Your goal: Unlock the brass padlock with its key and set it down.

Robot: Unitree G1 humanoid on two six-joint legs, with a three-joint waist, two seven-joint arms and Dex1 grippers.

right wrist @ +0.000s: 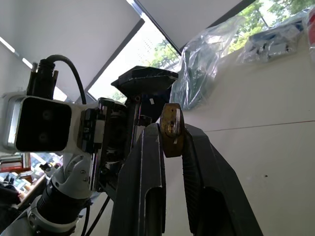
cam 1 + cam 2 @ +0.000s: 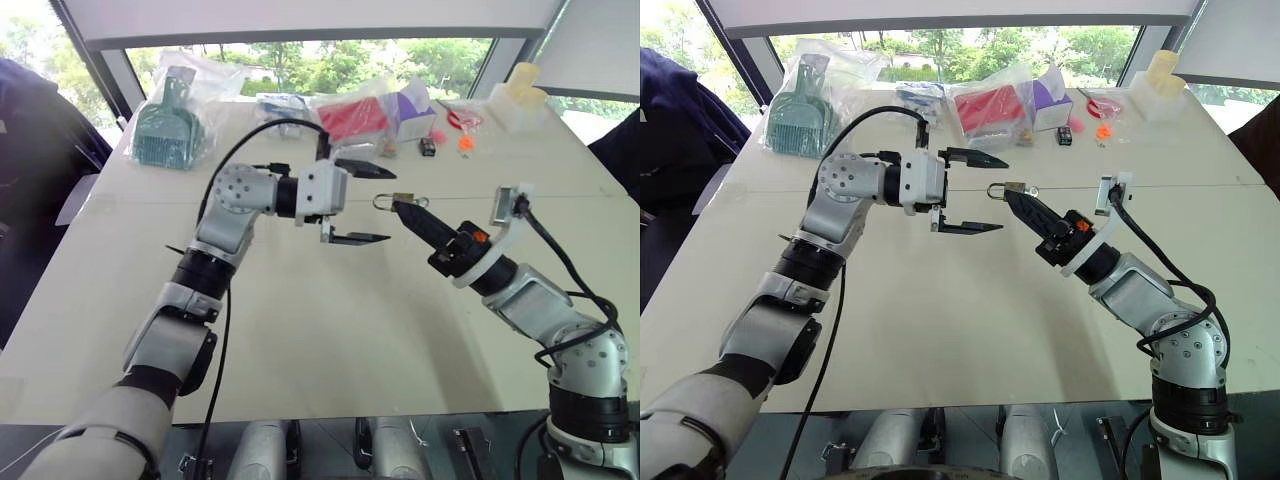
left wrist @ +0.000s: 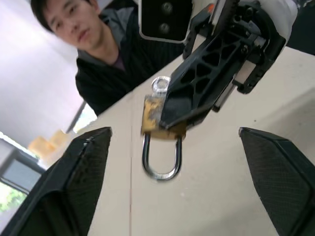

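Note:
The brass padlock hangs in the air over the middle of the table, its silvery shackle pointing toward my left gripper. My right gripper is shut on the padlock's body. Both shackle legs reach the body. A small silvery ring sticks out of the end opposite the shackle; it looks like the key's head, but I cannot be sure. My left gripper is open, its two fingers standing above and below the shackle without touching it.
Along the table's far edge lie a green item in a clear bag, a red item in a bag, a purple box and small bits. A person sits at the table's right side.

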